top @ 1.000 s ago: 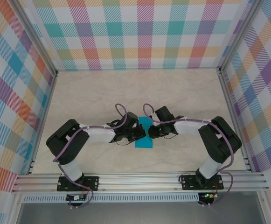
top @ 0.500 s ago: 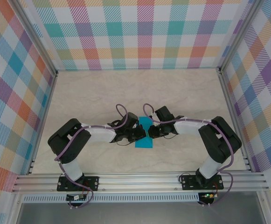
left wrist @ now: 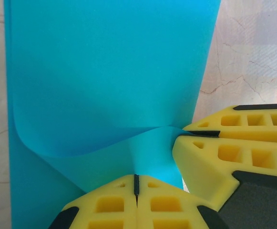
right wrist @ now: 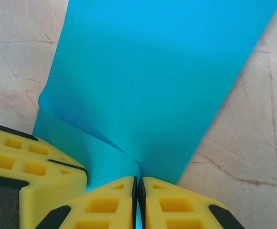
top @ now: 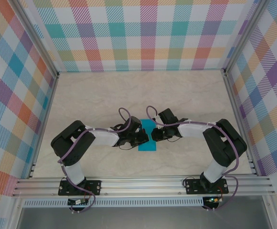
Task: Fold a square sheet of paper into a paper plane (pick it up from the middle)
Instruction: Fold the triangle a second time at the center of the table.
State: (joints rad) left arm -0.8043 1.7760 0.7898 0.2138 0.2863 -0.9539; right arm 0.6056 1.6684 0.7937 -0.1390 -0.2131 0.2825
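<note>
The square sheet of paper (top: 148,142) is teal-blue and lies as a long doubled strip on the table's near middle. In the left wrist view the sheet (left wrist: 109,71) rises in a curved ridge into my left gripper (left wrist: 136,177), which is shut on that ridge. My right gripper (right wrist: 138,183) is nearly closed on the sheet (right wrist: 167,71) from the opposite side, with teal showing between its fingers. From above, the left gripper (top: 142,137) and right gripper (top: 153,135) meet tip to tip over the strip. The right gripper's fingers (left wrist: 224,152) sit just right of the left ones.
The marble-patterned table (top: 105,95) is ringed by checked walls and aluminium rails (top: 143,183) at the near edge. Both arm bases (top: 78,186) are bolted there. Purple cables (top: 124,112) loop above the wrists.
The left arm's elbow has shifted slightly to the right. Both grippers and the sheet stay almost where they were.
</note>
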